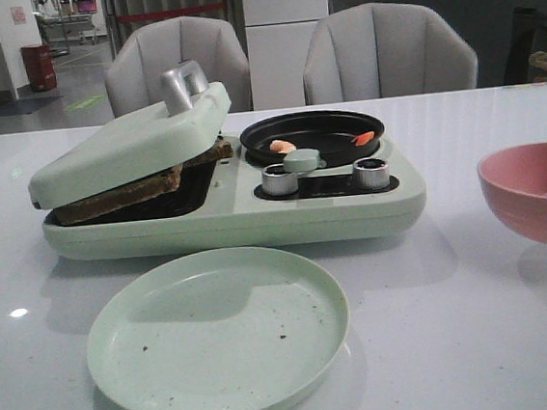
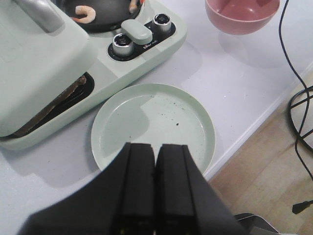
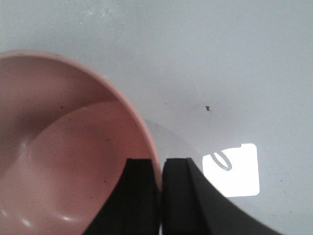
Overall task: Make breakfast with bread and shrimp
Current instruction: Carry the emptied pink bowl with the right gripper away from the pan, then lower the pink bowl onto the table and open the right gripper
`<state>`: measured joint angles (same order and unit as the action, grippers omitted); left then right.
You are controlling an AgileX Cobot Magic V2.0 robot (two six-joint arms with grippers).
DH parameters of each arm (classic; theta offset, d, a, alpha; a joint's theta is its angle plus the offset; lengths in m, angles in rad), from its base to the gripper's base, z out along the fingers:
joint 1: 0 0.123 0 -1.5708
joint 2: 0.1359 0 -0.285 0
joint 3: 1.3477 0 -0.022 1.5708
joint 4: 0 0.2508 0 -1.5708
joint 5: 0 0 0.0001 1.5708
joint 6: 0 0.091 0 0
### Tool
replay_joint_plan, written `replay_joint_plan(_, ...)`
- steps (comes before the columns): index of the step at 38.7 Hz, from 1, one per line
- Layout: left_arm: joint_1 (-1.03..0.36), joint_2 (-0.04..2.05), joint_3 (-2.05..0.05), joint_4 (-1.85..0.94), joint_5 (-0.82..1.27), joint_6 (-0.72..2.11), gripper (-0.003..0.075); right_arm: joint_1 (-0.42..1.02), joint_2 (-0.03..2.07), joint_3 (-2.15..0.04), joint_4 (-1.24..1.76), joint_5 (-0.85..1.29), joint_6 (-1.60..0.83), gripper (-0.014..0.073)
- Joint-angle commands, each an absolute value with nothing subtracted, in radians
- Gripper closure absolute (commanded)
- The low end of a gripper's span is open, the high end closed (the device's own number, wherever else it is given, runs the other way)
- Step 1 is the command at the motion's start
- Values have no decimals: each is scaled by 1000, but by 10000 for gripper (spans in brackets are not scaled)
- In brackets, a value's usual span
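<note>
Breakfast station, both arms idle. Bread (image 1: 122, 193) lies clamped under the lowered lid (image 1: 127, 146) of the green cooker (image 1: 255, 216), toasting. Two shrimp (image 1: 282, 146) sit well apart in the black pan (image 1: 311, 133), giving you room to pick each. Your left fingers (image 2: 155, 161) hang pressed together, empty, over the plate (image 1: 218, 336) on the worktop (image 1: 479, 321). Your right fingers (image 3: 160, 171), likewise closed and empty, hover at the pink bowl's (image 3: 73, 161) rim.

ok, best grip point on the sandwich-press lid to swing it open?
Likely the silver handle on top of the lid. It is the one raised part on a broad smooth shell, at the propped-open edge over the bread. Come from above, fingers across it.
</note>
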<state>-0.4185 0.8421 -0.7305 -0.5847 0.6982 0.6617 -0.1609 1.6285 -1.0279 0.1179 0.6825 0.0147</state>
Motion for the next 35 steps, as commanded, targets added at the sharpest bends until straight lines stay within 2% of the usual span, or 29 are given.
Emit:
replay_joint_plan(1,-426,839,-758,-626,640,661,621,-168,1623,-1048,137,643,0,577)
replay_joint_plan(11,-426,839,-758,-626,640,661,621,-168,1642,-1056,137,690,0,551)
replay_joint_plan(17,-426,839,-758,-626,640,661,621,-168,1641,-1056,109,692,0,433)
replay_joint_plan(23,-426,839,-758,-626,640,661,621,-168,1641,-1056,76,695,0,236)
replay_joint_plan(28,-426,839,-758,-626,640,661,621,-167,1640,-1059,83,692,0,109)
replay_joint_plan(31,-426,839,-758,-626,640,661,621,-167,1629,-1081,93,729,0,69)
replay_joint_plan(35,-426,839,-758,-626,640,661,621,-164,1582,-1108,100,771,0,72)
